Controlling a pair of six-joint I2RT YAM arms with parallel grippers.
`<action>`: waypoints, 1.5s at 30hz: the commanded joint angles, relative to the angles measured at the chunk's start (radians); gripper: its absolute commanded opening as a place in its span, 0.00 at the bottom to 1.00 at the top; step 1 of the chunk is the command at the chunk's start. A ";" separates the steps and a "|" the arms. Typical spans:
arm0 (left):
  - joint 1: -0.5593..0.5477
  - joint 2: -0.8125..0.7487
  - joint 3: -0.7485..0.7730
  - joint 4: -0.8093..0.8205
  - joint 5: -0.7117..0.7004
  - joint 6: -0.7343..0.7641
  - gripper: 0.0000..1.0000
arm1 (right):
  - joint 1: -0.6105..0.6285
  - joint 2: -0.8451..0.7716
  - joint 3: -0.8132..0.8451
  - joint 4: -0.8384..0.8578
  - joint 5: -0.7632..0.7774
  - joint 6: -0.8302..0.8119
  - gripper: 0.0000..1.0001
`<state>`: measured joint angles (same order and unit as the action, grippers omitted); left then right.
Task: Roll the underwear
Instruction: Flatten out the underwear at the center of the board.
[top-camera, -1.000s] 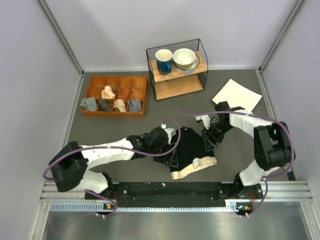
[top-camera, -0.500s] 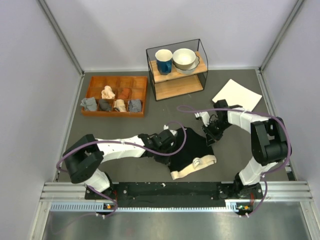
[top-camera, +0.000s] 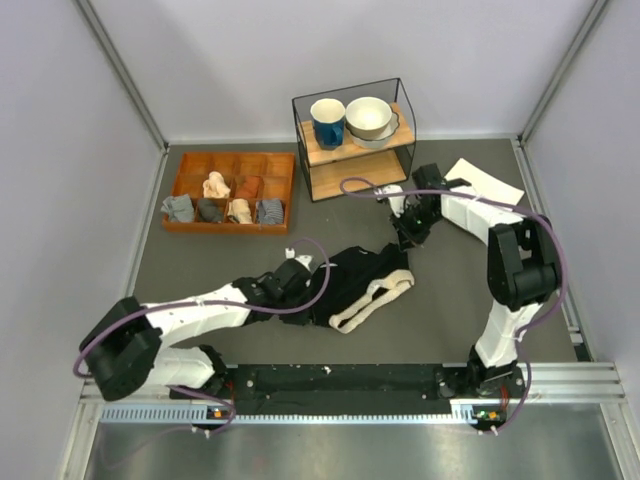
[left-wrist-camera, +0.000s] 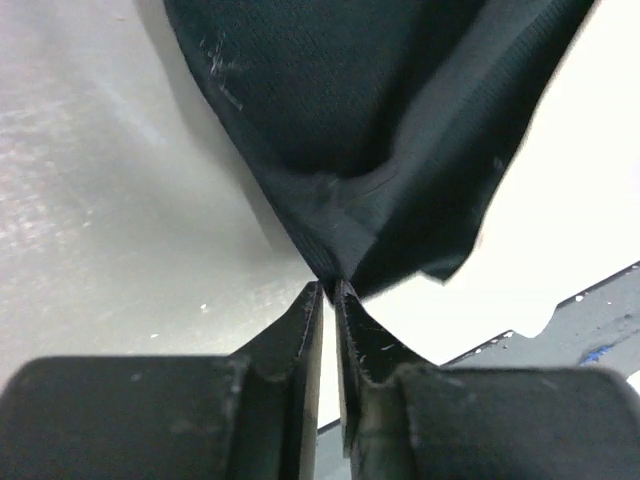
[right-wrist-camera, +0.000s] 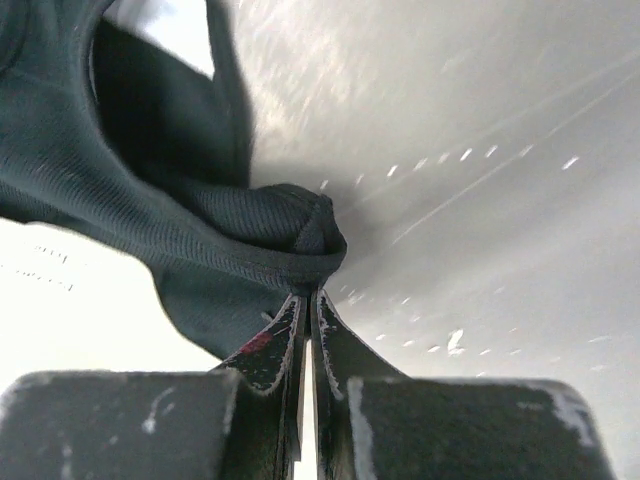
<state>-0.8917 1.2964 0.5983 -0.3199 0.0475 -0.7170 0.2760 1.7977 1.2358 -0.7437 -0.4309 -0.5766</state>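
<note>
Both sets of my fingers are pinched tight on black fabric. My left gripper (left-wrist-camera: 328, 292) clamps the near-left corner of the underwear (top-camera: 358, 278). It lies stretched toward the far right, where my right gripper (right-wrist-camera: 306, 298) nips the opposite corner. The cream waistband (top-camera: 372, 300) runs along the near edge, so I judge neither arm is nearer.
</note>
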 joint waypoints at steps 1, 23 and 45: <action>0.037 -0.139 -0.031 0.027 0.014 0.002 0.20 | 0.045 0.074 0.168 0.015 0.049 0.014 0.01; -0.022 -0.050 0.165 0.219 0.302 0.297 0.70 | -0.023 -0.080 -0.094 0.000 -0.122 0.106 0.52; -0.256 0.282 0.336 -0.018 -0.035 0.355 0.24 | -0.060 -0.083 -0.137 0.037 -0.114 0.110 0.51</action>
<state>-1.1091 1.5787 0.8928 -0.2699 0.1040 -0.3614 0.2306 1.7279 1.1038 -0.7280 -0.5255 -0.4747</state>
